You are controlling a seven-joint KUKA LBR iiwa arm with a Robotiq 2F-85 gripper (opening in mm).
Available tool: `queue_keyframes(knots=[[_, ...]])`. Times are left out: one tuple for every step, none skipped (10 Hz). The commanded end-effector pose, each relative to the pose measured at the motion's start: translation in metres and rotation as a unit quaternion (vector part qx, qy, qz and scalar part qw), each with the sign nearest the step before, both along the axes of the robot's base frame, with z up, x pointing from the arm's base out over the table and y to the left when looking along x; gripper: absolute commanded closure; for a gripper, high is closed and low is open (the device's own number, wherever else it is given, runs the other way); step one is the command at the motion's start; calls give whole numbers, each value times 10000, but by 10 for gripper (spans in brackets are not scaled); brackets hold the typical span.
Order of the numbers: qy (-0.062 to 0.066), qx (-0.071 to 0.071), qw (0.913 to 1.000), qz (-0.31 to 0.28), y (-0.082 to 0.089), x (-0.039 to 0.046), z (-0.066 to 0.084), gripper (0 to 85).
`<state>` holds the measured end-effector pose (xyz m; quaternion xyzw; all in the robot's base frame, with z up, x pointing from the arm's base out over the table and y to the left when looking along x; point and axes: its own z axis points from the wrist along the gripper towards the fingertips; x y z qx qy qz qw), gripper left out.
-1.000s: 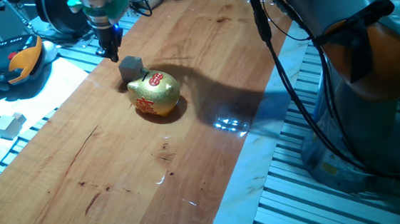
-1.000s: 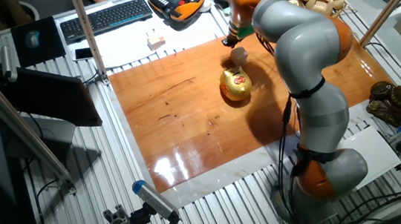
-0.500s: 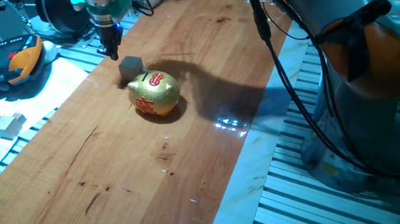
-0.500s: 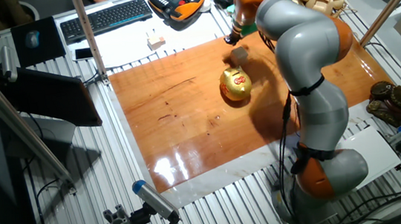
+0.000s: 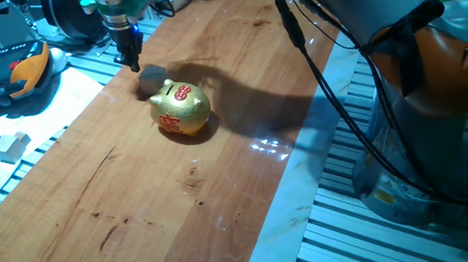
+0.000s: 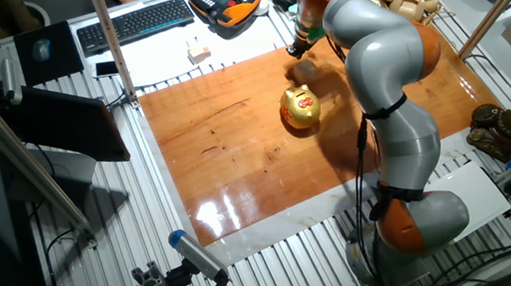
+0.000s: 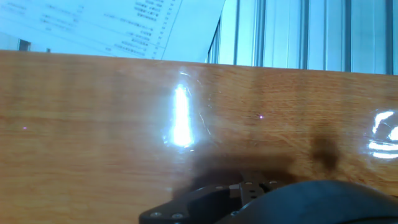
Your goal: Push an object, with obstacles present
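With the claw (image 5: 132, 62), whose fingers are looking pressed together and empty, hovering just beside the wooden cube (image 5: 151, 76) that is sitting against the golden piggy bank (image 5: 181, 110) on the tabletop (image 5: 238, 72), any push toward the pig is risking jamming the cube or shoving the pig
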<state>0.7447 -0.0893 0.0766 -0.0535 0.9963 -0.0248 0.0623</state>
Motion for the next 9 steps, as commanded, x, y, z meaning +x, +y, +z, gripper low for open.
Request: queue_keyframes(knots=[[-34, -13, 10000, 3, 15, -19, -28, 850], [-72, -6, 10000, 4, 26, -59, -70, 850], [-72, 24, 10000, 12, 25, -94, -97, 850], [-39, 40, 10000, 64, 5, -129, -108, 850], [-15, 43, 9999, 101, -30, -177, -107, 850], [-14, 41, 9999, 116, -41, -219, -106, 850], [-14, 42, 9999, 109, -25, -268, -112, 850], [-16, 24, 10000, 71, 16, -326, -122, 850], [-9, 18, 10000, 55, 38, -382, -132, 850]])
